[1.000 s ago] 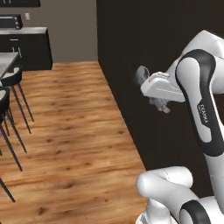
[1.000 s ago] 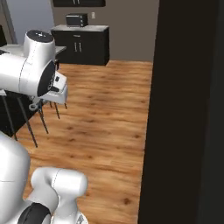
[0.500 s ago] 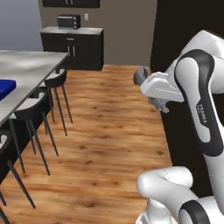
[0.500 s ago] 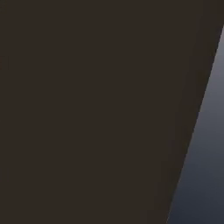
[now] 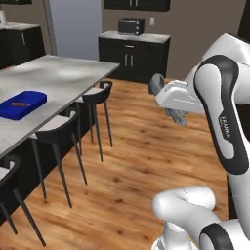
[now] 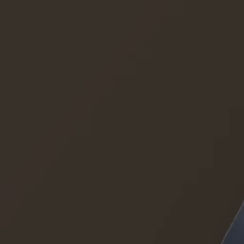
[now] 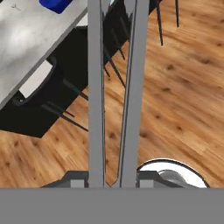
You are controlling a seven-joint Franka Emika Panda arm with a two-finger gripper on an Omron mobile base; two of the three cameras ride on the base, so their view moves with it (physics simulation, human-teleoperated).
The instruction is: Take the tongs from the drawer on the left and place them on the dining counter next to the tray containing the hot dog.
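Claw (image 7: 111, 181) pinches thin silver tongs (image 7: 114, 87) near their joined end; stiff, light, probably slippery; blue tray (image 5: 22, 103) left of frame.

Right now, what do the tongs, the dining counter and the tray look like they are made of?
The tongs, held in the gripper, look like plain metal: two flat grey-silver arms with a dull sheen. The dining counter looks like polished stone, probably marble: pale grey-white with soft veining and light patches. The tray looks like plastic, uniformly bright blue and matte, though that is less certain.
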